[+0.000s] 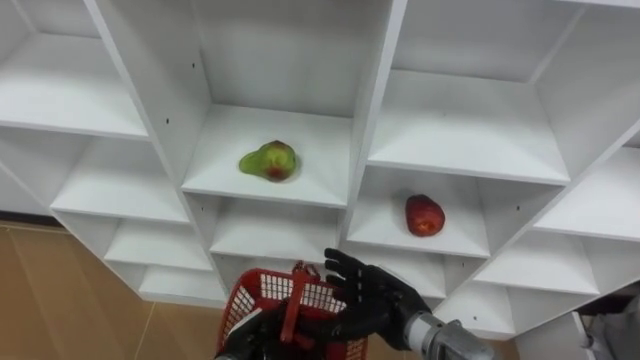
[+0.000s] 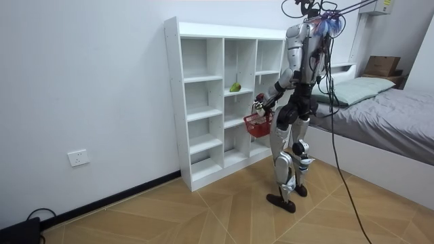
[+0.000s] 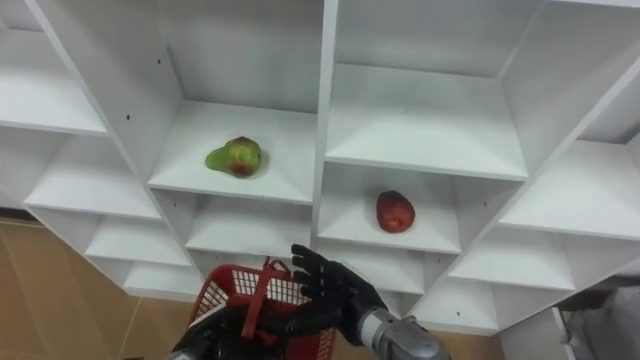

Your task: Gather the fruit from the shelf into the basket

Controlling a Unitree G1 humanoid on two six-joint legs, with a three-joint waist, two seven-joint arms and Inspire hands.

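Note:
A green pear [image 1: 268, 160] with a red blush lies on a middle shelf of the white closet [image 1: 365, 120]. One compartment to the right and a shelf lower sits a red apple [image 1: 424, 215]. My left hand [image 1: 252, 333] is shut on the handle of a red mesh basket [image 1: 262, 296], held low in front of the closet. Just right of the basket, my right hand [image 1: 362, 290] is raised with fingers spread and open, below both fruits and holding nothing. In the room view I stand facing the closet with the basket [image 2: 258, 125] before me.
The closet's other compartments hold nothing. Upright white dividers [image 1: 372, 90] separate the compartments. A wood floor [image 1: 40, 300] shows at the lower left. In the room view a bed [image 2: 386, 129] stands behind me, at the room view's right.

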